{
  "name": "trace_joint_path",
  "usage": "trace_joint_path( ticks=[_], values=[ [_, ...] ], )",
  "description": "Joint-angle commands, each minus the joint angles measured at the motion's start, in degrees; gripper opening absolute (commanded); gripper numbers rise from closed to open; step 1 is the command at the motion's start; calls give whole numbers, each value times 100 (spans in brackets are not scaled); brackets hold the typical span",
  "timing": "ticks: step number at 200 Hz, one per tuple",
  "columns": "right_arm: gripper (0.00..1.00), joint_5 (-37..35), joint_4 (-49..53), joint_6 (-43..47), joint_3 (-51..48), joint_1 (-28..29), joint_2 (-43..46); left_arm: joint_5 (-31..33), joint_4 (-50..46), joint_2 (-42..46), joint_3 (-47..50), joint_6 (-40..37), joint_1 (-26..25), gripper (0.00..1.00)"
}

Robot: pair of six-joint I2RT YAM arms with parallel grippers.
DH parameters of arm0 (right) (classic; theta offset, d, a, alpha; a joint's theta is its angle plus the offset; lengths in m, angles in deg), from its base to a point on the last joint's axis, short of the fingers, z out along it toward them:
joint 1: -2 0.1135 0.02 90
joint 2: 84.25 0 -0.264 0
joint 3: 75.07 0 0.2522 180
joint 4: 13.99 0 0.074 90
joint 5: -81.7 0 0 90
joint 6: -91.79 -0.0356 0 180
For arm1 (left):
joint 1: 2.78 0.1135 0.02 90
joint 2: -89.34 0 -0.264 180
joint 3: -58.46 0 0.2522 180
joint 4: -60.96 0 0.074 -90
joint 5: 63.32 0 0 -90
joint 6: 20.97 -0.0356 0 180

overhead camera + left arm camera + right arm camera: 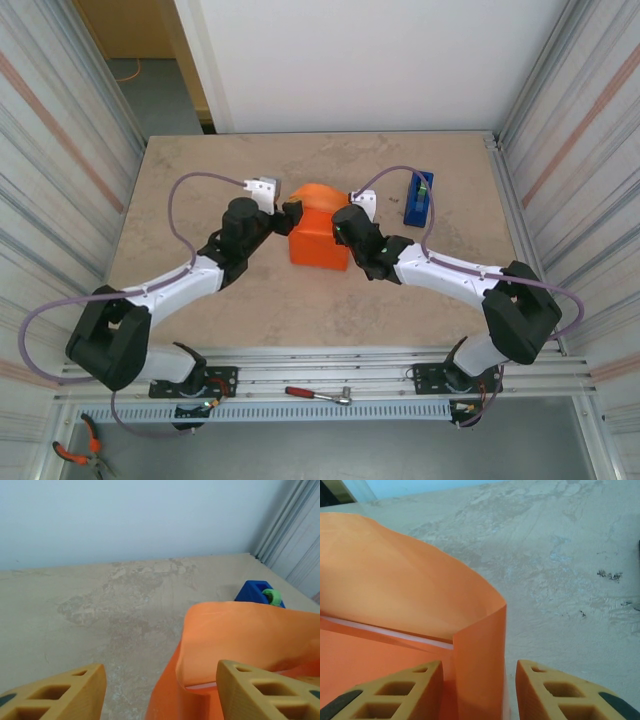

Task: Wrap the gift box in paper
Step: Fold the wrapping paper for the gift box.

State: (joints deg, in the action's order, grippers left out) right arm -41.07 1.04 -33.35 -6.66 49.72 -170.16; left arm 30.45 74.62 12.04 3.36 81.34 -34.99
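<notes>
The paper (320, 245) sits mid-table (200, 170), folded over a squared block. Judging by that shape, the box lies inside it. A loose flap stands up and curls over on the far side. A blue tape dispenser (418, 198) stands well apart to the right.

The left jaws are released. They stand wide apart at the left end of the bundle, with the flap's edge just beside one finger (270, 690) and bare table in front of the other.

The right jaws straddle an upright folded corner of the paper at the right end. The fold takes up most of the gap, and one finger (390, 695) lies against it. The corner is not pinched, only bracketed.

The sheet looks thin, light and springy. The curl of the flap suggests it will not hold a crease unless pressed down. It will probably buckle or tear if squeezed hard away from an edge.

The box is likely light too, so it may slide on the smooth table when the paper is pulled. The best hold is probably the flap's free edge, close to a corner, drawn flat over the top. The other jaws would steady the bundle from above.
</notes>
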Motion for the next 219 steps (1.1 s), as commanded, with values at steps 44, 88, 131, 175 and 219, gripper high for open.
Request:
trace_joint_path(
  ticks=[44, 88, 131, 175, 219],
  values=[
    [42, -13, 303, 68, -36, -16, -154, -161, 389, -139, 329, 113, -160, 56],
    [41, 6, 303, 51, -54, -18, -145, -113, 518, -534, 216, 56, -269, 8],
    [38, 34, 304, 51, -39, -14, -141, 64, 572, -580, 174, 43, -347, 16],
    [37, 61, 303, 57, -40, -25, -146, 184, 501, -765, -107, -104, -356, 0],
    [37, 160, 320, 68, -43, -57, -153, 261, 407, -1028, -415, -236, -343, 47]
  ],
)
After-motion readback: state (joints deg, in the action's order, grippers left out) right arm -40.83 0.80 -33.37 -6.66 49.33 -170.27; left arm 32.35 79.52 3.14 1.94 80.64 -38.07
